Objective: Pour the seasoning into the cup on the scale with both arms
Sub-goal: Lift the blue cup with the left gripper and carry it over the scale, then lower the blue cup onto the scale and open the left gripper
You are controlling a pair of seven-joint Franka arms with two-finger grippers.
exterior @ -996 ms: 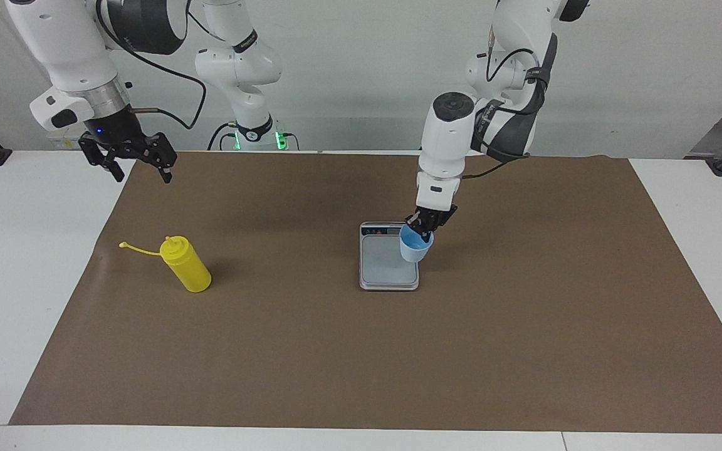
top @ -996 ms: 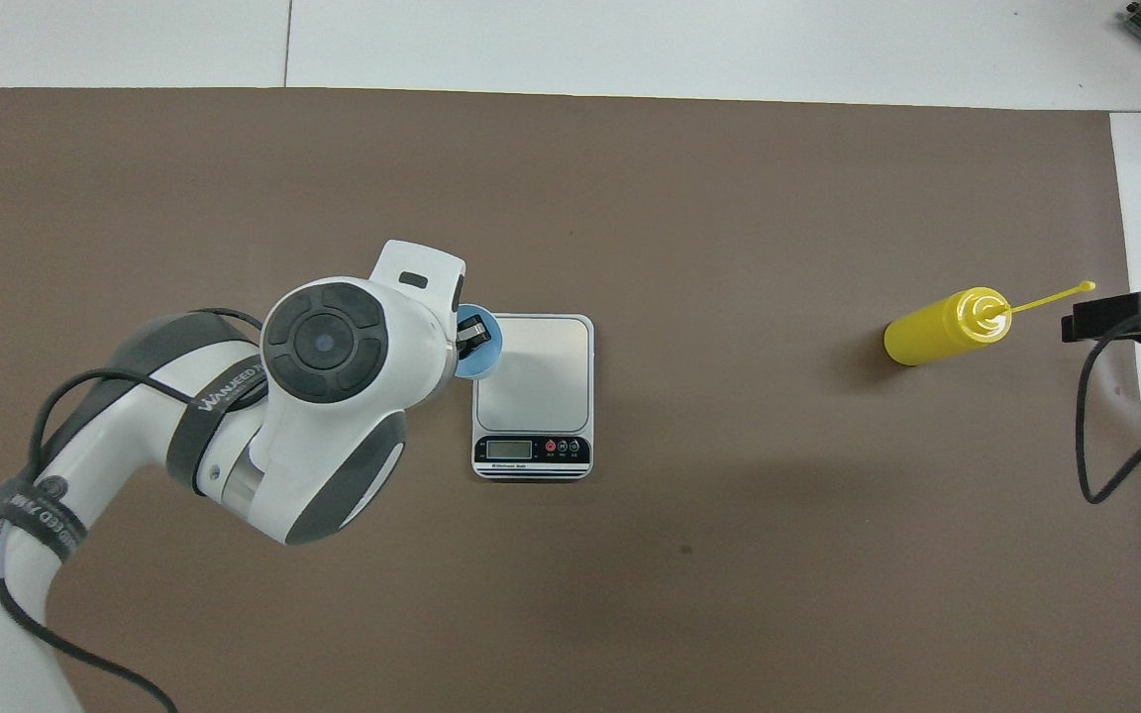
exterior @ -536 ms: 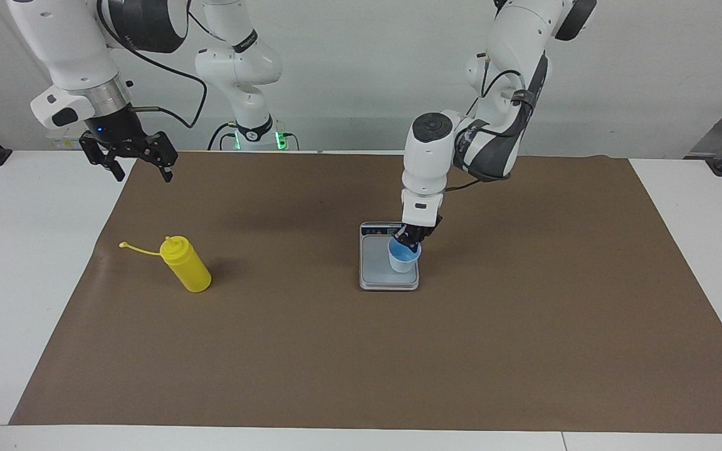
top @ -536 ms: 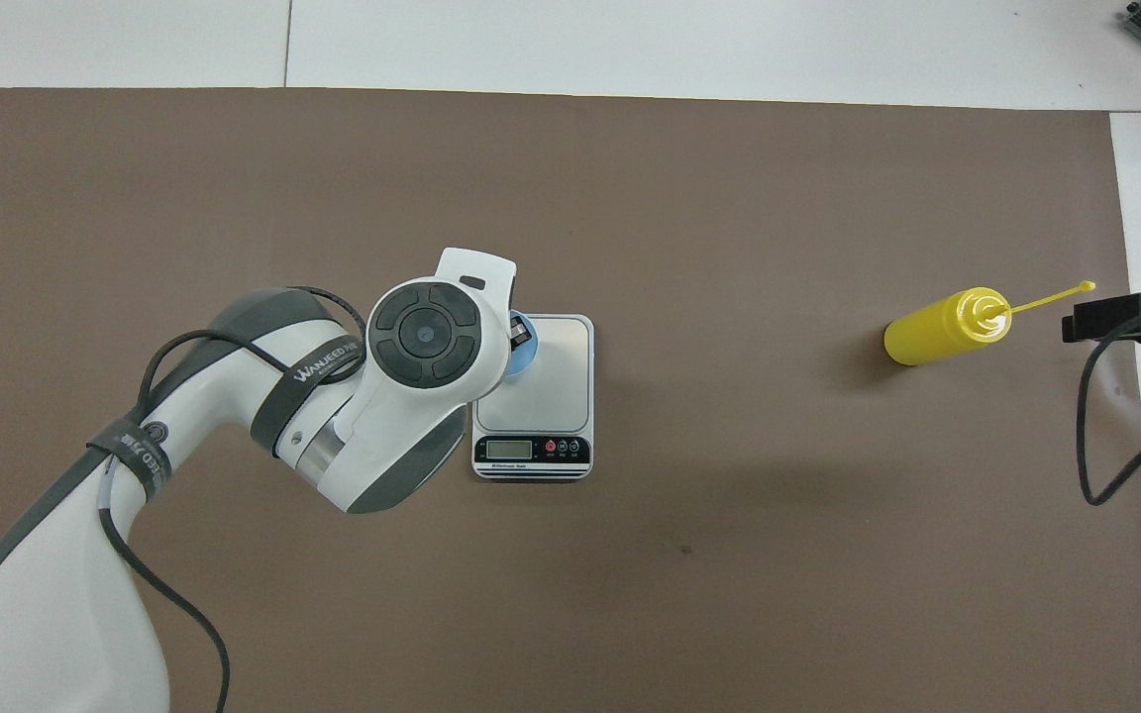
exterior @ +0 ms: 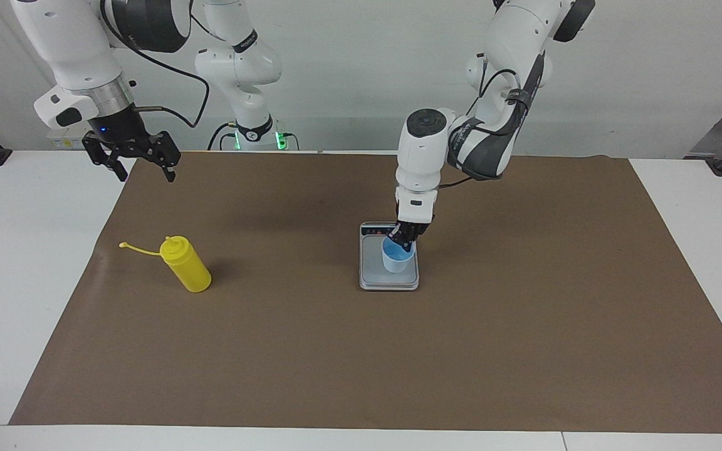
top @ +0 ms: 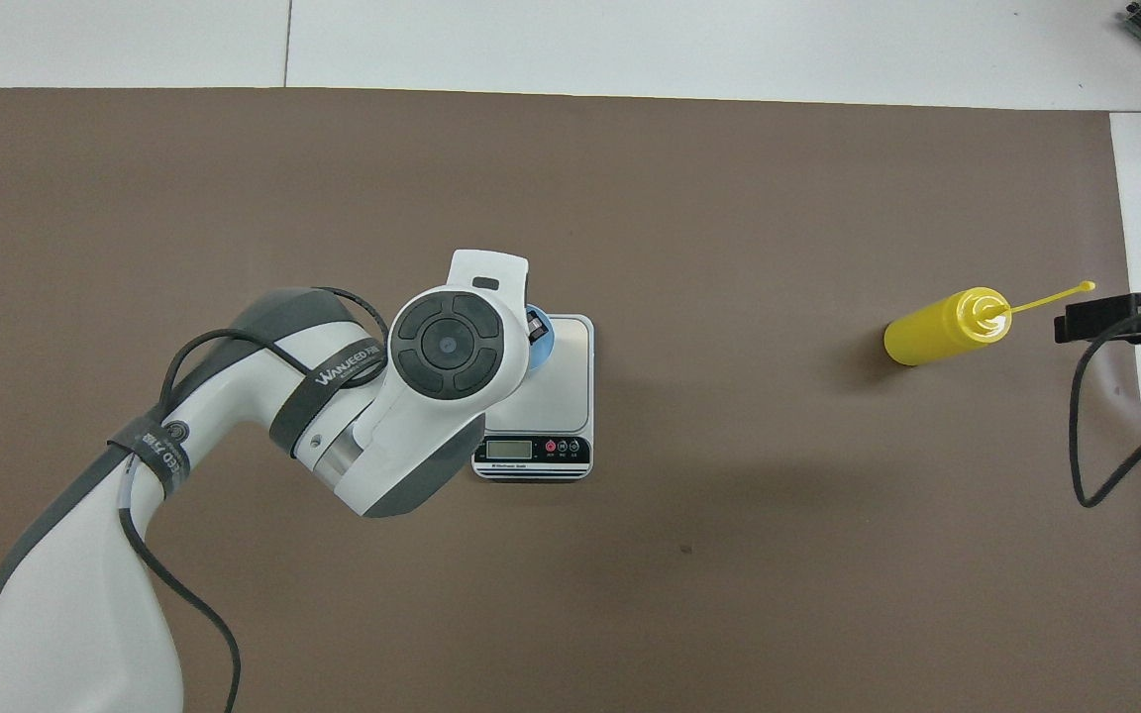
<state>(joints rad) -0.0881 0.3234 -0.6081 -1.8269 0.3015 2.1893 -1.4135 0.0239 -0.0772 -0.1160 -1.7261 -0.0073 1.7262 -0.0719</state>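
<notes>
Left gripper (exterior: 402, 242) pinches the light blue cup's (exterior: 396, 258) rim on the scale (exterior: 373, 283); right gripper (exterior: 136, 158) wide open, empty, waits. Yellow squeeze bottle (exterior: 187, 265) upright toward the right arm's end; soft, probably slick, so grip mid-body.

White jointed arms (exterior: 427, 150), grey-black bands w/ lettering, black cables, round dark joint caps, silver wrist ring
</notes>
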